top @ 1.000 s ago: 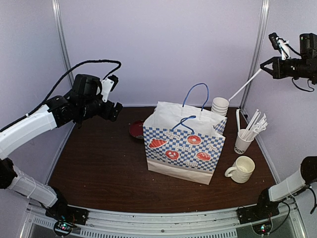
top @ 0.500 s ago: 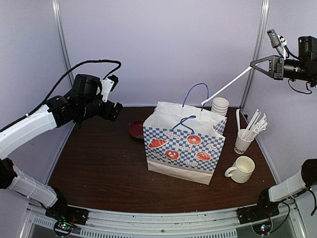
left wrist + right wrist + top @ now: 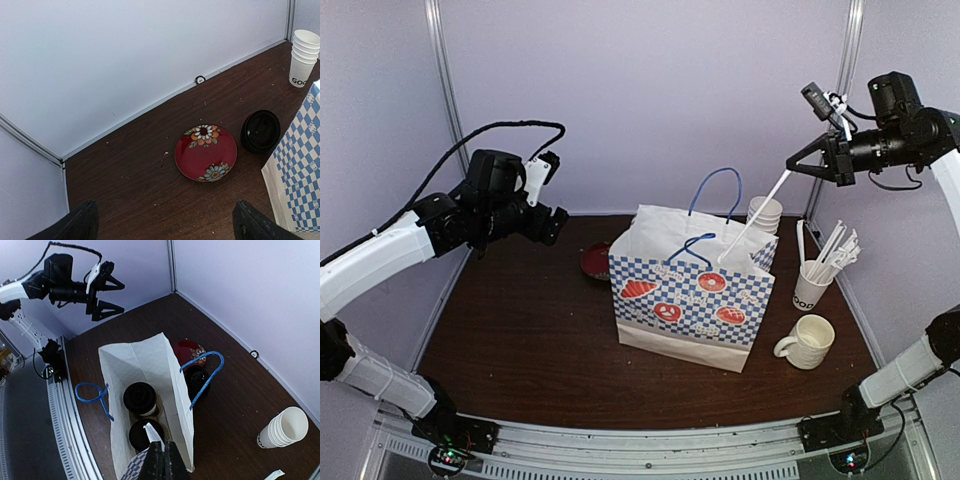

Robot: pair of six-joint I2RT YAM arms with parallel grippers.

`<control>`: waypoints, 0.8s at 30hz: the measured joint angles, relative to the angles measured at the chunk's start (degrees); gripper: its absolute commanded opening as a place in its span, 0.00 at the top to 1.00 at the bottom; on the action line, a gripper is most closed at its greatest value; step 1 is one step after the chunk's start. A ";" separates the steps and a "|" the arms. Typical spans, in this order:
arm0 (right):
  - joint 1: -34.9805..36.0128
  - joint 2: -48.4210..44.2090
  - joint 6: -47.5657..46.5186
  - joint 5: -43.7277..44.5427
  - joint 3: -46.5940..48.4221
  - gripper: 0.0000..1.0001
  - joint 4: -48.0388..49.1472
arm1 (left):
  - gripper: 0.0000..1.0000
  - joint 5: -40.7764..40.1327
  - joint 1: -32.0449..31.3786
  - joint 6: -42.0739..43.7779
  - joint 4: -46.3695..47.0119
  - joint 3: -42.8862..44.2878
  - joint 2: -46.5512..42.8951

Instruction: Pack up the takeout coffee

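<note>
The takeout coffee sits inside the blue-checked paper bag (image 3: pixel 695 290): two cups with black dome lids (image 3: pixel 140 398) (image 3: pixel 135 436) side by side in a brown carrier (image 3: pixel 161 412). My right gripper (image 3: pixel 792 167) hangs high above the bag's right side, shut on a white wrapped straw (image 3: pixel 755 215). The straw slants down-left, its lower end at the bag's mouth. In the right wrist view the straw (image 3: pixel 152 432) points over the nearer lid, with the gripper (image 3: pixel 162 455) right above. My left gripper (image 3: pixel 555 192) is open and empty, raised at back left, away from the bag.
Behind the bag's left side lie a red floral plate (image 3: pixel 206 152) and a loose black lid (image 3: pixel 260 131). A stack of lidless white cups (image 3: pixel 764 213) stands at the back right. A cup full of straws (image 3: pixel 812 285) and a cream mug (image 3: pixel 810 342) stand right of the bag.
My right gripper has swung left and a little lower with the straw. The straw's free end moved from beside the cup stack to the bag's mouth. The left arm has not moved.
</note>
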 measured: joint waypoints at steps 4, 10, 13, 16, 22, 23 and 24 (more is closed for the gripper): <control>6.78 2.12 -3.69 8.79 0.92 1.00 -1.77 | 0.03 0.09 0.00 0.02 -0.02 0.00 0.00; 13.84 6.29 -8.13 20.65 0.92 1.00 -3.93 | 0.03 0.37 0.00 0.02 -0.02 0.00 0.24; 16.13 8.37 -9.35 24.41 0.39 1.00 -4.59 | 0.03 0.57 0.00 0.00 -0.02 0.00 0.57; 17.84 10.05 -10.16 27.10 -0.57 0.99 -5.11 | 0.03 0.70 0.00 0.02 -0.02 0.00 0.70; 19.87 11.78 -10.64 29.33 -1.03 0.93 -6.01 | 0.03 1.20 0.00 0.02 -0.02 0.00 0.79; 20.06 11.87 -10.69 29.44 -1.03 0.88 -6.12 | 0.03 1.25 0.00 0.02 0.00 0.00 0.83; 20.26 11.98 -10.97 29.59 -1.03 0.81 -6.27 | 0.03 1.29 0.00 0.04 -0.02 0.00 0.85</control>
